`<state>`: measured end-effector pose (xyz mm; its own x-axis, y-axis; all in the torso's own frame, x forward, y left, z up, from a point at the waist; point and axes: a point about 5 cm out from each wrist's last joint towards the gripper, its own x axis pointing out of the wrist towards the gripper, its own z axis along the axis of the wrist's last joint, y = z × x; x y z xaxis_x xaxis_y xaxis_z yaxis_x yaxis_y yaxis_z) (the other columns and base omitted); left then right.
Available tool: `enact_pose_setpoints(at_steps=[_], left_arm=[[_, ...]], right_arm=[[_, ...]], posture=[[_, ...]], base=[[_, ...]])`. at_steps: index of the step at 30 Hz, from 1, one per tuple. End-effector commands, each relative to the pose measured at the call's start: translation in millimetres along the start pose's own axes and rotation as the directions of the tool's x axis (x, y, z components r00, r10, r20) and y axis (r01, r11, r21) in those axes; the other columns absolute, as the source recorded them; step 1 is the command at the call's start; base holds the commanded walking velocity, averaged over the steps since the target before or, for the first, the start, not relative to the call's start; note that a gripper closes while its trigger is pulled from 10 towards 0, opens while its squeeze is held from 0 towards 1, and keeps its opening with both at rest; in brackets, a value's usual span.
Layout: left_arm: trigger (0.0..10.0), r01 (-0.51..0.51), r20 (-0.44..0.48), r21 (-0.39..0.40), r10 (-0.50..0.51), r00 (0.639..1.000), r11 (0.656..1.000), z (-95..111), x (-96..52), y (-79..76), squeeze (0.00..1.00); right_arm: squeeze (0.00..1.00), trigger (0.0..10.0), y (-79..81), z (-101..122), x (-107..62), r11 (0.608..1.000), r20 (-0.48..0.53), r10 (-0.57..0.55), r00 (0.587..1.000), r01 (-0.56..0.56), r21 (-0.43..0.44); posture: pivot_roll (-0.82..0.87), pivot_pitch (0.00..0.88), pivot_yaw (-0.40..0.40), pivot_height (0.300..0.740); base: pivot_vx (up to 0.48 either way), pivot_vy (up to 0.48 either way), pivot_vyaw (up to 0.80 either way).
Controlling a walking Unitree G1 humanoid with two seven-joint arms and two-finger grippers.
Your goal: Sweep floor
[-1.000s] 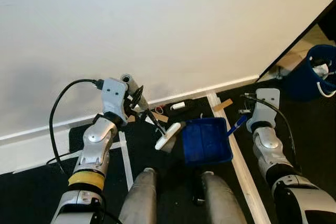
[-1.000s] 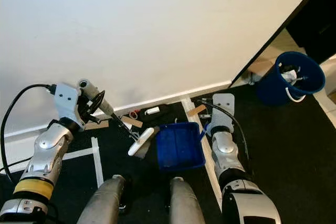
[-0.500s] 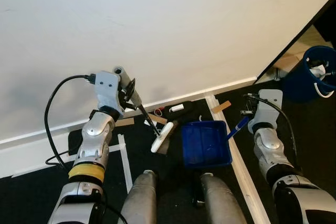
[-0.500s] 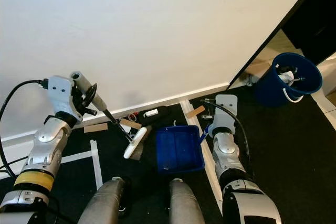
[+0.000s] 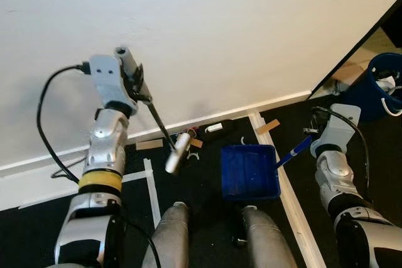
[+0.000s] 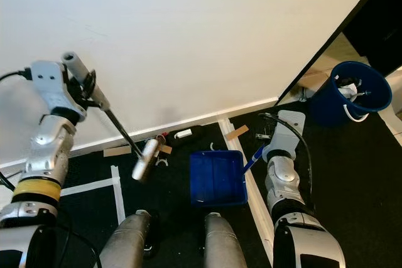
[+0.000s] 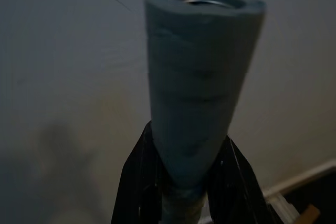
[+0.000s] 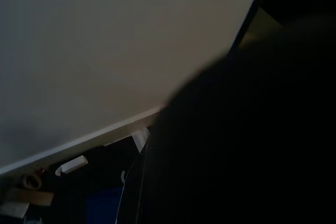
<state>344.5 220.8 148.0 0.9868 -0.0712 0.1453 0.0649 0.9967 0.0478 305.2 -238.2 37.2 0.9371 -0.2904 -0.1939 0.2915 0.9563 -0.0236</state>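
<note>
My left gripper (image 5: 137,87) is raised high in front of the white wall, shut on the grey grip of a brush handle (image 7: 198,93); black fingers (image 7: 137,182) press it from both sides. The thin black shaft slants down to the pale brush head (image 5: 178,152), which hangs just above the black floor, left of the blue dustpan (image 5: 249,171). The dustpan lies flat on the floor before my legs. Its blue handle (image 5: 293,151) runs up to my right gripper (image 5: 310,140), which is shut on it. Scraps lie by the baseboard: cardboard strips (image 5: 149,145) and a white piece (image 5: 213,127).
A blue bucket (image 5: 380,85) with things in it stands at the far right past the wall's corner. White tape lines (image 5: 151,189) cross the black floor. Another cardboard scrap (image 5: 267,126) lies beside the tape right of the dustpan. A black cable (image 5: 47,136) loops from my left arm.
My left arm has lifted up and to the left, swinging the brush head away from the dustpan's edge and off the floor. The dustpan stays put; my right arm has shifted slightly right.
</note>
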Motion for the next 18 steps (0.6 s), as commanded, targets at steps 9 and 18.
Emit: enact_pose_setpoints(at_steps=[9,18], left_arm=[[10.0,0.008,0.029,0.049,-0.009,1.0,0.999,15.0,5.7,13.7,0.0],[10.0,-0.072,-0.09,0.13,0.084,0.992,0.989,-3.0,0.5,30.6,0.0]], right_arm=[[0.0,10.0,-13.2,-35.0,-14.4,0.999,-0.181,-0.044,0.982,0.043,-0.009],[0.0,10.0,-27.6,-29.2,-11.6,0.997,-0.165,-0.071,0.984,0.064,-0.05]], posture=[[0.12,0.208,0.006,0.74],[0.1,0.121,-0.003,0.74]], base=[[0.0,0.0,0.0],[0.0,0.0,0.0]])
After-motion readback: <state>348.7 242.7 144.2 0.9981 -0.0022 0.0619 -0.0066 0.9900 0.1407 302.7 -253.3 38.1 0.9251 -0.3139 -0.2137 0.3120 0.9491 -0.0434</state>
